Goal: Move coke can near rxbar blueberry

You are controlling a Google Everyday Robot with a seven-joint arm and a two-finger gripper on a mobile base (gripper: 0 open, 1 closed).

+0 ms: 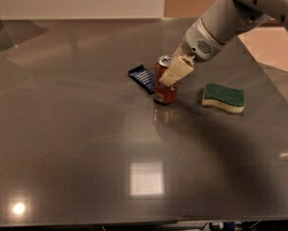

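We see the gripper (pixel 168 75) angled in from the upper right, its 2 fingers opening around the upper part of the coke can (pixel 165 94). The can stands upright on the grey table (pixel 85 153), just beside the rxbar blueberry (pixel 142 78), with a green sponge (pixel 223 97) near its other side.

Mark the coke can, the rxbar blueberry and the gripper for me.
coke can (pixel 163 93): camera view, lower red side.
rxbar blueberry (pixel 142 77): camera view, wrapper middle.
gripper (pixel 168 75): camera view, between fingertips, at can's top.
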